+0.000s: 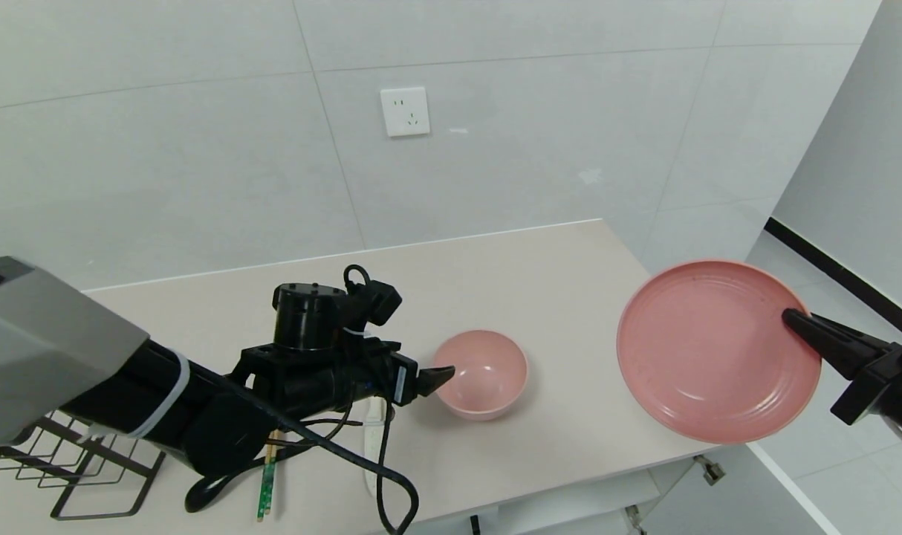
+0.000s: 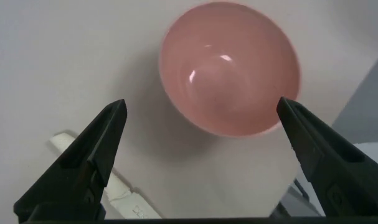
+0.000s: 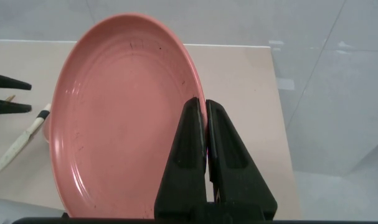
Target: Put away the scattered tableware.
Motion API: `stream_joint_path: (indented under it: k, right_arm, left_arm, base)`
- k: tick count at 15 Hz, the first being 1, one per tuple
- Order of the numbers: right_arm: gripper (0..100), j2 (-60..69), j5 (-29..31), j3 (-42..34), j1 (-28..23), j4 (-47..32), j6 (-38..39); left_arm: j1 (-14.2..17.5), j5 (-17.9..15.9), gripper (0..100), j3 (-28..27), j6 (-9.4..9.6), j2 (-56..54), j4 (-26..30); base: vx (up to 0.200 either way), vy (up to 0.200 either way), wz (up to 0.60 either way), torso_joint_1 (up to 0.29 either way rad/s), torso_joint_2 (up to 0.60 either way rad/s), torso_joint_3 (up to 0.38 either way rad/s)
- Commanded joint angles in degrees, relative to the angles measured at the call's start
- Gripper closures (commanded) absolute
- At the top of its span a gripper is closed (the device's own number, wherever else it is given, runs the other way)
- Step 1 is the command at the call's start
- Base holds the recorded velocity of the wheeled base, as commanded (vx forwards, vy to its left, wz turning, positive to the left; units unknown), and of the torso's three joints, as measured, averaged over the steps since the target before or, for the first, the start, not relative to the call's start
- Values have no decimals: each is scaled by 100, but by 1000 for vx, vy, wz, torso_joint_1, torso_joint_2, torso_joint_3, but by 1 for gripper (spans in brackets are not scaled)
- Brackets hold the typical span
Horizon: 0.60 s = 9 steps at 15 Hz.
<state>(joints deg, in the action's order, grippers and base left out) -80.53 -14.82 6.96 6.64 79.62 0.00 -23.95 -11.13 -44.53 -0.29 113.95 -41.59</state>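
Observation:
A pink bowl stands upright on the beige counter. My left gripper is just left of the bowl and open. In the left wrist view its fingers spread wider than the bowl, which lies a little beyond the tips. My right gripper is shut on the rim of a pink plate, held tilted in the air past the counter's right edge. The right wrist view has both fingers clamped on the plate rim.
A black wire dish rack sits at the counter's front left. Chopsticks and a white knife lie under my left arm; the knife is beside the left finger. The counter ends well right of the bowl.

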Motion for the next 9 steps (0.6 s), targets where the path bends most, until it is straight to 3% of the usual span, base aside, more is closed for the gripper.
stream_joint_path:
  k: [1, 2, 5, 9]
  right_arm:
    - [100, 20, -3, 7, 4, 1, 0]
    - [100, 11, -3, -2, 4, 1, 0]
    - [100, -33, -3, -19, 4, 1, 0]
    - [100, -50, -3, -19, 4, 1, 0]
  left_arm:
    - [-13, 111, 0, -29, -94, 453, -226]
    - [-13, 260, 0, -47, -129, 559, -253]
    - [-13, 278, 0, -82, -331, 646, -261]
    - [-57, 269, 0, -231, -735, 734, -244]
  base:
    - [0, 0, 0, 0, 0, 0]
    - [0, 0, 0, 0, 0, 0]
    - [0, 0, 0, 0, 0, 0]
    - [0, 0, 0, 0, 0, 0]
